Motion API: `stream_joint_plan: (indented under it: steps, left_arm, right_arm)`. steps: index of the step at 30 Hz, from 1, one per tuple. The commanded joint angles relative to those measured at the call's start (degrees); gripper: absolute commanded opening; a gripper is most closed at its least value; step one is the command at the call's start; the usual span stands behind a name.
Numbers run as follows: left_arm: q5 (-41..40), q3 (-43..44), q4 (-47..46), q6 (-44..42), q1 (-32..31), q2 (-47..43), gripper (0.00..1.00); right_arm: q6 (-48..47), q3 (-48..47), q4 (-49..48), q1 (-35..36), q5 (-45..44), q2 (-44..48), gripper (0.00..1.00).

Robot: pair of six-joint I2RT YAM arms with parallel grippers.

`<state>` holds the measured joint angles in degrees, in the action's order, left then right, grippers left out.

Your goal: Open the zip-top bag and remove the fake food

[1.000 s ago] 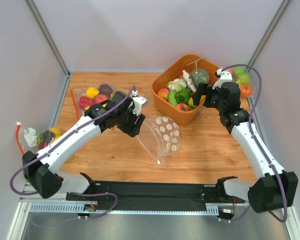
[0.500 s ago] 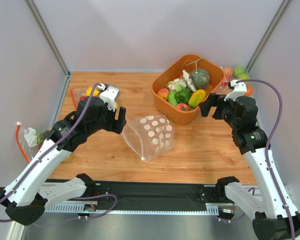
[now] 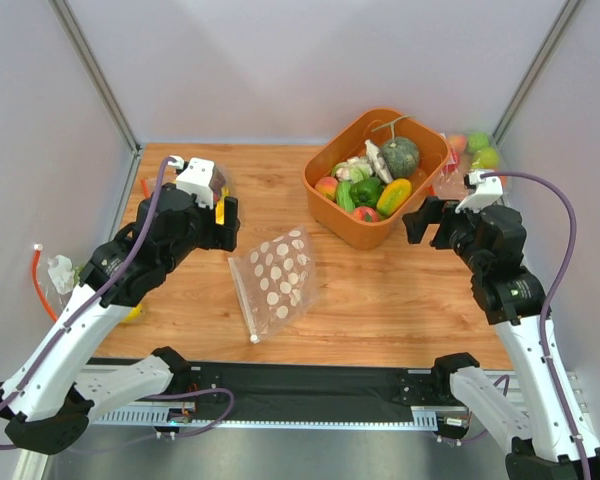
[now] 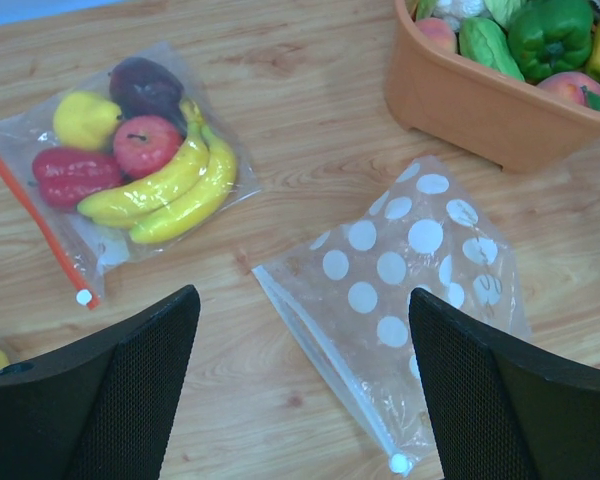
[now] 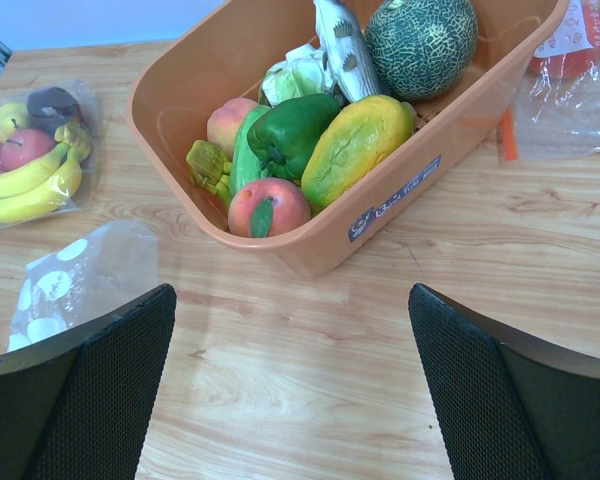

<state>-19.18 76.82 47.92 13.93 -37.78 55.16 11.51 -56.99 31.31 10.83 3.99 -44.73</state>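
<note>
Your bag (image 3: 275, 282) lies flat on the counter (image 3: 400, 300), between the two arms and just in front of the orange tub (image 5: 310, 250), apart from it. Nothing grips it. In the left wrist view its zip strip runs along the edge facing the fruit bag (image 4: 130, 170), ending in a small white tab at the near corner.

Your left jaws are released, spread wide with nothing between them. They hang above the counter, and the dotted bag shows in the gap and partly under one finger. The left arm (image 3: 130, 265) reaches over the counter's left part, above the plain fruit bag with its bananas (image 4: 165, 190).

The fake food sits in the tub. The mango (image 5: 355, 148) leans along the front wall. The peach (image 5: 268, 206) rests at the front rim just beside it. The pepper (image 5: 292, 128) lies behind the peach, touching the mango. A melon (image 5: 420, 40) sits at the back.

Your right jaws are released too, wide apart and empty. They hover off the counter on the tub's right in the top view, with the wrist camera looking into the tub.
</note>
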Motion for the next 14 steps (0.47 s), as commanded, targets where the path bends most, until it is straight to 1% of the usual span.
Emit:
stream_joint_plan:
  steps: [1, 11, 14]
  left_arm:
    - [-1.92, 1.58, 0.95, 1.27, 0.25, 0.22, 0.92]
    - [-2.18, 1.93, 0.95, 0.83, 0.25, -0.05, 0.93]
    - [-2.18, 2.11, 0.77, 0.57, 0.25, 0.04, 0.94]
  right_arm:
    - [-1.05, -0.31, 1.03, 0.24, -0.65, 0.96, 1.00]
    - [-1.23, -0.14, 0.95, 0.24, -1.00, 1.22, 1.00]
    - [-1.40, -0.22, 1.03, 0.24, -1.18, 1.14, 1.00]
